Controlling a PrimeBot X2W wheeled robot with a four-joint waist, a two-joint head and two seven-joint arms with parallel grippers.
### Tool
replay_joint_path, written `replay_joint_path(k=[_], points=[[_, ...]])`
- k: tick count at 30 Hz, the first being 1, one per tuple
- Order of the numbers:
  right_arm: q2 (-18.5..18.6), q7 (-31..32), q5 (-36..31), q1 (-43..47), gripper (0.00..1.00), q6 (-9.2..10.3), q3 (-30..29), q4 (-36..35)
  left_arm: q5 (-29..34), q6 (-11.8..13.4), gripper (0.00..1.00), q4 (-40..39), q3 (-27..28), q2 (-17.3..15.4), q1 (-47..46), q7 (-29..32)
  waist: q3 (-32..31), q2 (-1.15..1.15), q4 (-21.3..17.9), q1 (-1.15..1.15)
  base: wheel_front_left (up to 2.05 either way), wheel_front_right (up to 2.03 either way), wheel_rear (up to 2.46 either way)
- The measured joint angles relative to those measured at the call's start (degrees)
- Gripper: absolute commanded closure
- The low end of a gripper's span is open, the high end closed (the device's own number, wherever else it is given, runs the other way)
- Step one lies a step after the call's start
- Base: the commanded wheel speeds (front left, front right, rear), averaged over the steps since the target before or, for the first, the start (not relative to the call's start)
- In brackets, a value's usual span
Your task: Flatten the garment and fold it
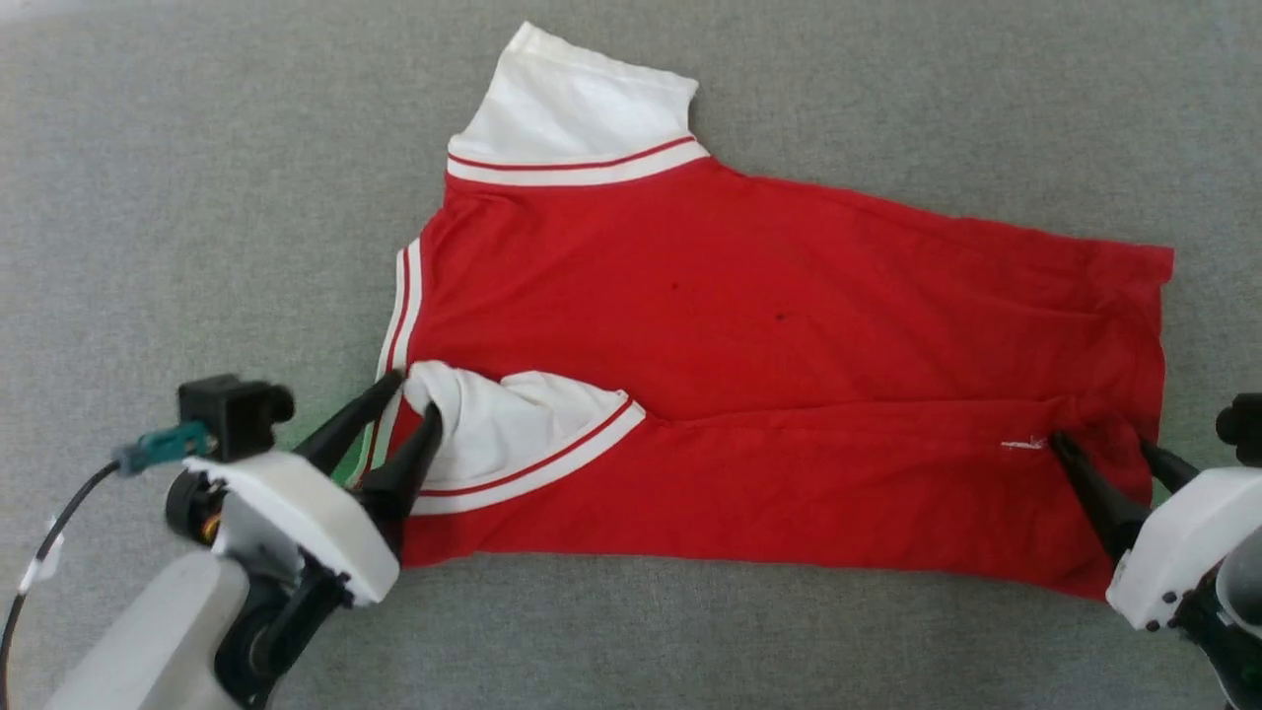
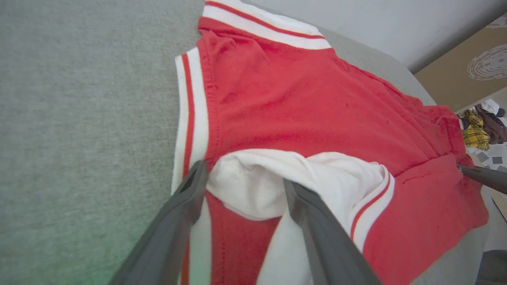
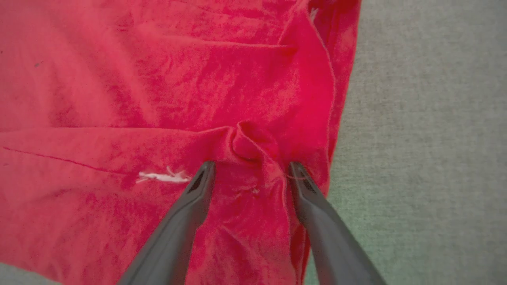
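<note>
**Red jersey T-shirt (image 1: 749, 325), lower edge folded up**

The jersey T-shirt is spread across mid-frame on grey felt (image 1: 197, 197). At lower left the left gripper (image 1: 414, 392) is held wide open astride the tucked-in white sleeve (image 1: 503, 424). At lower right the right gripper (image 1: 1099, 440) is spread over a pucker (image 3: 245, 142) near the hem (image 1: 1163, 325). Nothing is clamped. Both are best lifted straight off so the fold is not dragged, then the pucker smoothed. No container is involved.
</note>
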State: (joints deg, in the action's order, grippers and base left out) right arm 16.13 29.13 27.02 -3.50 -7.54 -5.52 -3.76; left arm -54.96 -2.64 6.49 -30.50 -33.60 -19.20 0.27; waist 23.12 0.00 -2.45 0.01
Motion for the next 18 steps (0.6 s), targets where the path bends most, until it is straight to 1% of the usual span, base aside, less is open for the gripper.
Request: replay_joint_path(k=[4,6,9,12,15,16,18], points=[[-0.54,-1.21,0.24,2.13,0.0,0.0,-0.94,-2.54,0.15,3.42,0.0,-2.08,2.36,-0.46,4.12,-4.39,-1.79,0.0,0.09,0.0,0.0,0.0,0.0],[-1.14,-2.21,0.24,3.31,0.0,0.0,-1.75,-4.02,0.19,4.6,0.0,-4.1,3.57,-0.42,6.19,-7.1,-2.81,0.0,0.13,0.0,0.0,0.0,0.0],[-2.25,-4.22,-0.44,5.36,0.0,0.0,-2.97,-6.17,0.98,7.22,0.0,-7.4,5.36,-0.23,9.2,-11.01,-4.39,0.0,0.19,0.0,0.0,0.0,0.0],[-3.77,-8.33,-2.92,6.97,0.0,0.0,-4.77,-8.29,3.47,10.62,0.0,-10.31,8.01,0.54,11.9,-13.88,-5.92,0.0,0.29,-0.01,0.0,0.0,0.0],[-5.49,-14.9,-6.25,7.95,0.0,0.0,-5.73,-10.35,8.28,13.1,0.0,-13.4,11.29,2.57,14.27,-14.93,-7.33,0.0,0.45,-0.01,0.0,0.0,0.0],[-6.43,-16.99,-7.35,8.33,0.0,0.0,-6.24,-10.65,10.6,13.83,0.0,-14.77,12.8,3.76,15.13,-14.94,-7.76,0.0,0.53,-0.01,0.0,0.0,0.0],[-8.54,-21.28,-9.7,9.14,0.0,0.01,-7.02,-10.96,15.27,14.25,0.0,-17.3,15.68,6.6,16.84,-15.0,-8.53,0.0,0.71,-0.01,0.0,0.0,0.0]])
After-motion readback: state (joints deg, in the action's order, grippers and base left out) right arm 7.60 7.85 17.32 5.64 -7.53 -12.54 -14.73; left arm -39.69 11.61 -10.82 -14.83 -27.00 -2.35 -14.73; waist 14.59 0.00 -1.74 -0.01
